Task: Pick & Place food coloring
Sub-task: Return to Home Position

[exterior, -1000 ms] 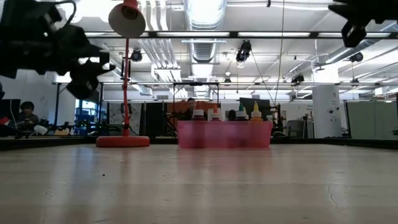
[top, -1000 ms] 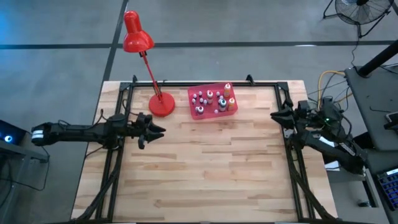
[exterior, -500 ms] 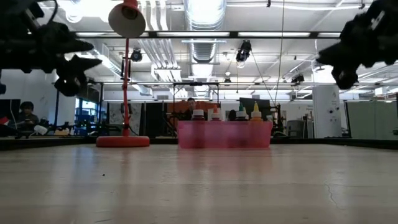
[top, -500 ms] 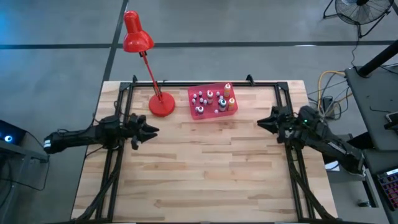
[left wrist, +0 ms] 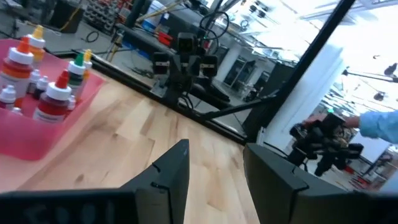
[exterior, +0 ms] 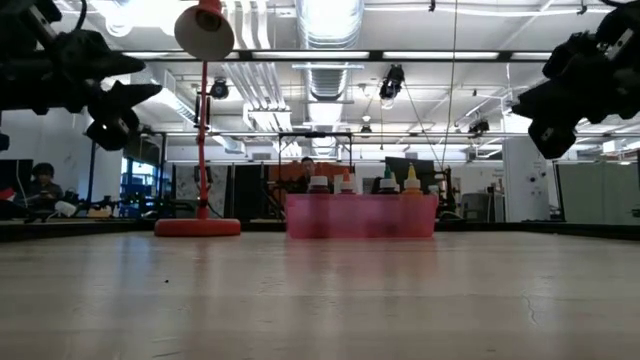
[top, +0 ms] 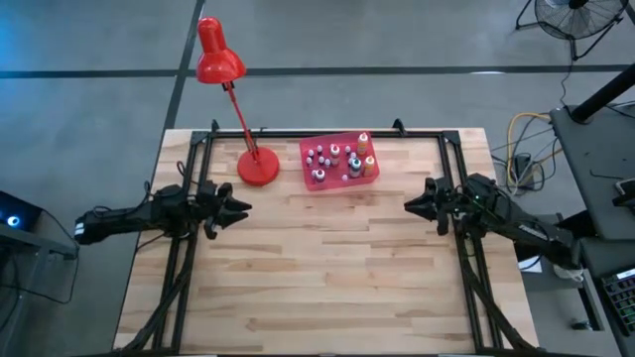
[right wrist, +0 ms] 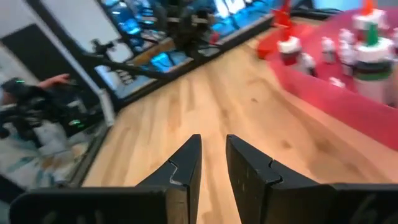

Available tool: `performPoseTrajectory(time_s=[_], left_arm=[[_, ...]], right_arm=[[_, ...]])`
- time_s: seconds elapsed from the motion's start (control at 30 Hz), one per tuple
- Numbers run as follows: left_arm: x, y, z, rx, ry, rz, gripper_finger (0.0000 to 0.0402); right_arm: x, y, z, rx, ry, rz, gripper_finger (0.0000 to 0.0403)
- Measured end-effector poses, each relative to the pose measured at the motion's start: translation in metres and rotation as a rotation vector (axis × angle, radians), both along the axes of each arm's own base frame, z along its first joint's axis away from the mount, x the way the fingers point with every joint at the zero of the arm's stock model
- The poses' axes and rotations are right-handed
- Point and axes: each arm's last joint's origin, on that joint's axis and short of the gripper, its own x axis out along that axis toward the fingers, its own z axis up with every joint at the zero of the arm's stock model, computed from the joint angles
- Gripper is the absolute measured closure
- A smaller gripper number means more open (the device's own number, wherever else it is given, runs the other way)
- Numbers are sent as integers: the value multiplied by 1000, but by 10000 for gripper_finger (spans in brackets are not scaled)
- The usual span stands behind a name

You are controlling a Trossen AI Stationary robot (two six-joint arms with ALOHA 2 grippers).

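the little food coloring bottles [top: 337, 159] are stored in the pink plastic tray [top: 337, 184]. so the left pincer [top: 241, 209] is partly open and right pincer [top: 415, 201] is nearly shut, both empty.

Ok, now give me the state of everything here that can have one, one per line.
Pink tray: flat on the table, filled.
Food coloring bottles: upright, capped, inside the tray.
Red lamp: upright; lit or not, cannot tell.
Left gripper: partly open, empty, over the table's left side.
Right gripper: nearly shut, empty, over the table's right side.
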Motion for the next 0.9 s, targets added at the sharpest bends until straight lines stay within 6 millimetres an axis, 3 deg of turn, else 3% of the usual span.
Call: performPoseTrajectory(time_s=[0.3,0.9], left_arm=[[0,-11,0,0,2,-118,278],[0,-12,-1,0,7,-124,278]], right_arm=[[9,11,4,-93,-241,149,335],[10,22,3,-77,-235,265,335]])
